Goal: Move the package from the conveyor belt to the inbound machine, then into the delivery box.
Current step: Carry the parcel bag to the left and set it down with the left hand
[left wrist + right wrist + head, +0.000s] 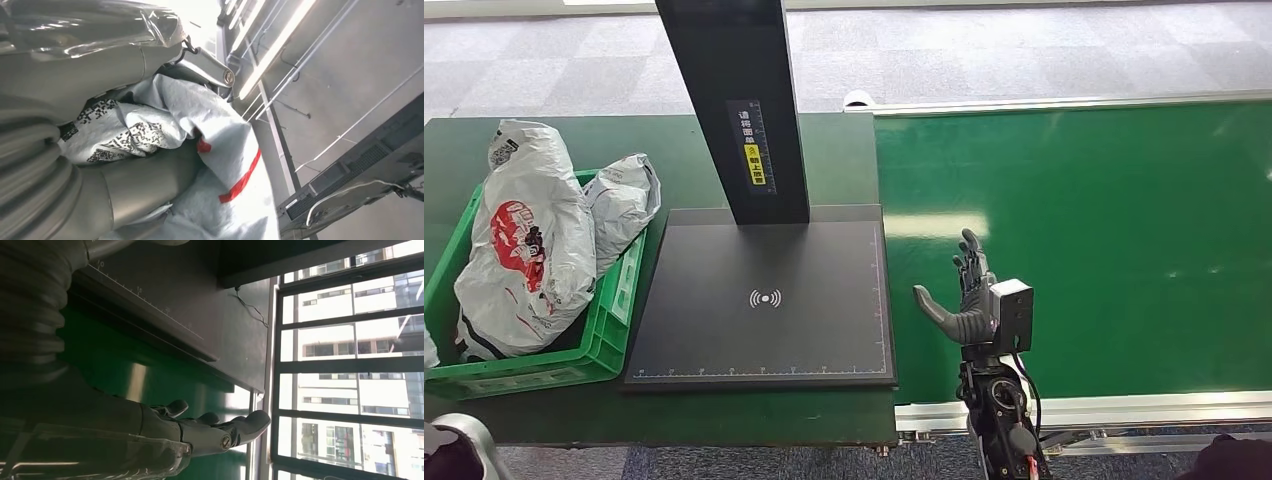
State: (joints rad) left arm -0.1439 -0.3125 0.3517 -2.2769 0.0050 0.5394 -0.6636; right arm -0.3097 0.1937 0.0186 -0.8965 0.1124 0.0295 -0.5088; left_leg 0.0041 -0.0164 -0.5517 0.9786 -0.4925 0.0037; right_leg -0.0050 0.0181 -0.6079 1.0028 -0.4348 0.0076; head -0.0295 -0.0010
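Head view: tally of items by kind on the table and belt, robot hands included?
Packages in the green crate: 2, a large one and a smaller one
Green crate: 1
Inbound machine: 1
Conveyor belt: 1, no package on it
Robot hand: 1, the right hand, open over the belt
Total: 6

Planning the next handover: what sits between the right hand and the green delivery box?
In the head view, only the black inbound machine platform lies between the right hand and the delivery box.

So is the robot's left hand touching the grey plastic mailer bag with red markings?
Touching. In the left wrist view, the left hand presses around the grey plastic mailer bag, no gap.
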